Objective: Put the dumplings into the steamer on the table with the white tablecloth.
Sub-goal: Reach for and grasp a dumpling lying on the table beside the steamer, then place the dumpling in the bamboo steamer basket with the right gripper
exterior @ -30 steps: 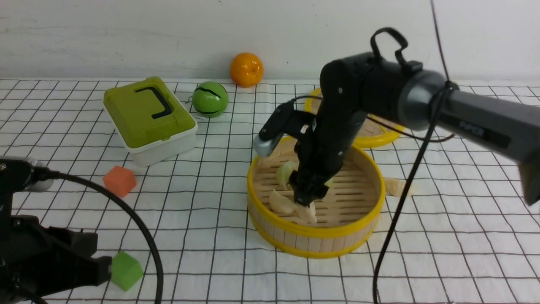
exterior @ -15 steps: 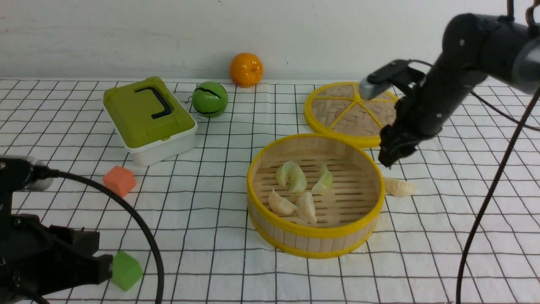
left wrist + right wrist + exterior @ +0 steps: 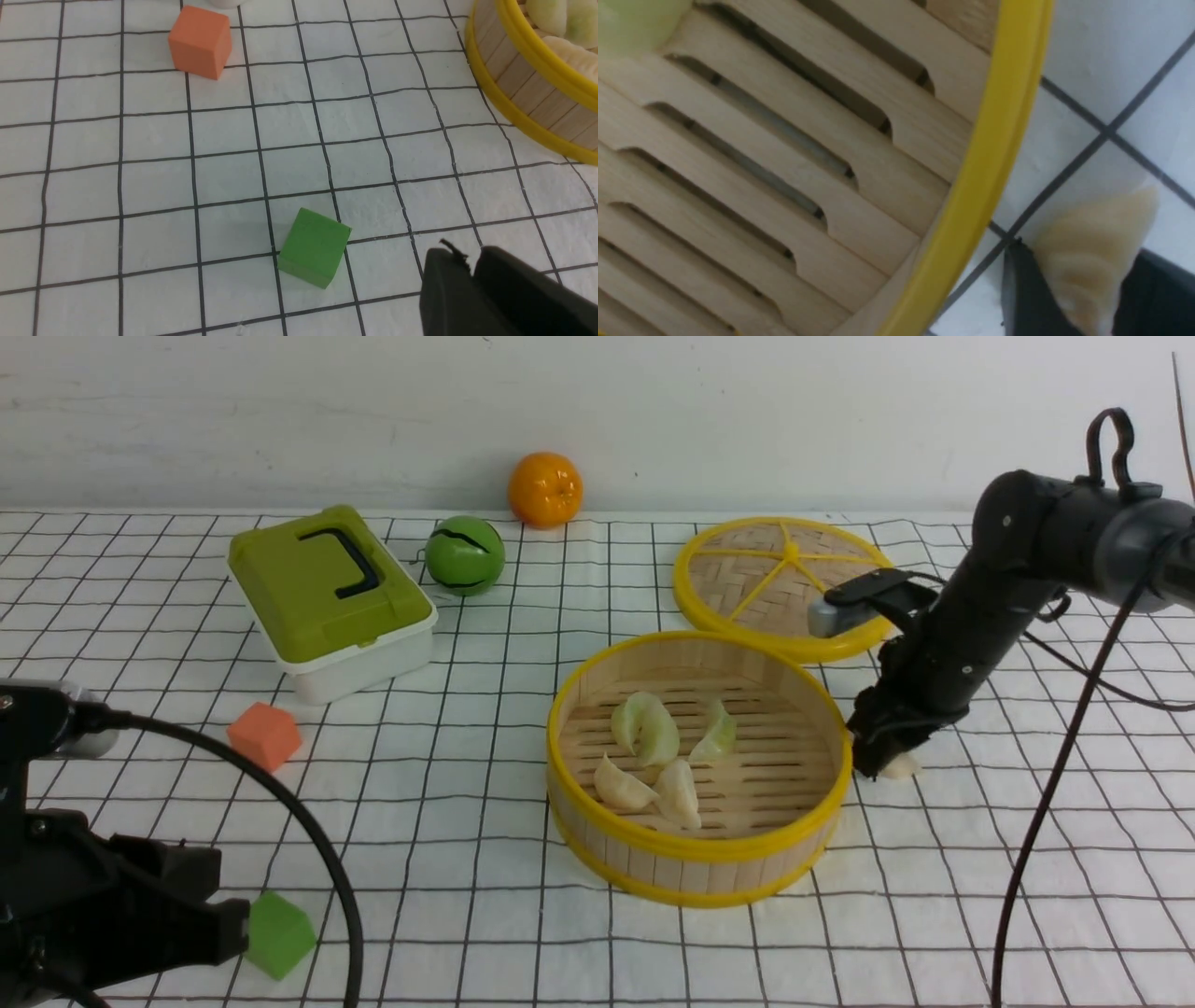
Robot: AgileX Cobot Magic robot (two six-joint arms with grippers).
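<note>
The steamer (image 3: 698,859) stands mid-table on the white tablecloth (image 3: 467,803). Inside lie pale green dumplings (image 3: 644,726) and two cream ones (image 3: 680,793). One cream dumpling (image 3: 904,766) lies on the cloth just right of the steamer. My right gripper (image 3: 879,763) is down on it. In the right wrist view the dumpling (image 3: 1092,261) sits between both fingers (image 3: 1024,294), which touch its sides, next to the steamer's yellow rim (image 3: 994,163). My left gripper (image 3: 238,929) is shut and empty at the near left; it also shows in the left wrist view (image 3: 469,256).
A green cube (image 3: 280,933) lies by my left gripper, an orange cube (image 3: 264,735) further back. A green lidded box (image 3: 331,602), a green ball (image 3: 465,555) and an orange (image 3: 545,489) stand at the back. The woven lid (image 3: 780,583) lies behind the steamer.
My right arm left the steamer, leaving a dumpling inside, swung right over the rim and came down on the cream dumpling on the cloth. The left arm has not moved.
</note>
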